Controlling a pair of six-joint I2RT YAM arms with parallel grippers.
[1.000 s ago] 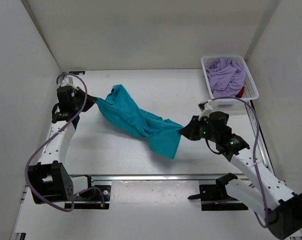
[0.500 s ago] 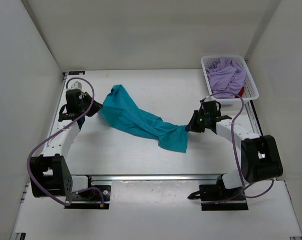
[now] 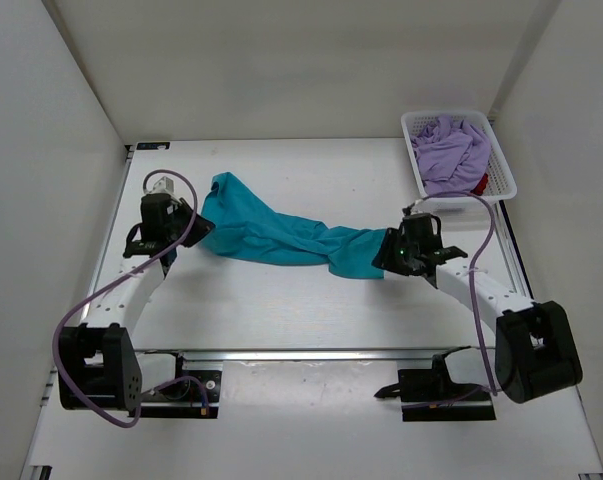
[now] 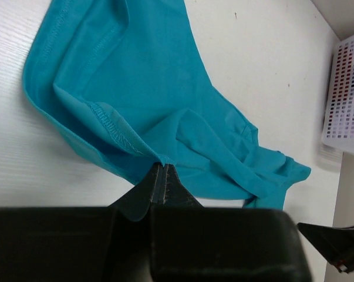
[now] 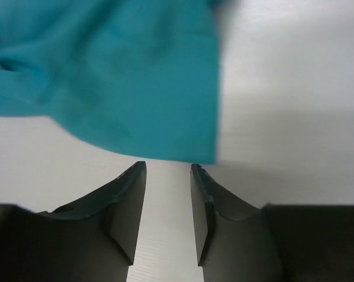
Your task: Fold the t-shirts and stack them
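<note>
The teal t-shirt (image 3: 281, 240) lies stretched in a long band across the middle of the table. My left gripper (image 3: 189, 224) is shut on its left end; in the left wrist view the closed tips (image 4: 164, 165) pinch a hemmed fold of the teal cloth (image 4: 147, 88). My right gripper (image 3: 387, 256) stands open at the shirt's right end. In the right wrist view its fingers (image 5: 168, 167) hold nothing, and the edge of the teal cloth (image 5: 118, 76) lies just beyond their tips. The lavender t-shirt (image 3: 449, 150) and a bit of the red one (image 3: 478, 186) sit in the basket.
The white mesh basket (image 3: 504, 172) stands at the back right corner, also showing at the right edge of the left wrist view (image 4: 347, 94). White walls close in the table on the left, back and right. The metal rail (image 3: 311, 353) runs along the near edge.
My right gripper has opened and let go of the teal shirt's right end, which now rests on the table. The left gripper has shifted right and nearer, still holding, and the shirt lies flatter.
</note>
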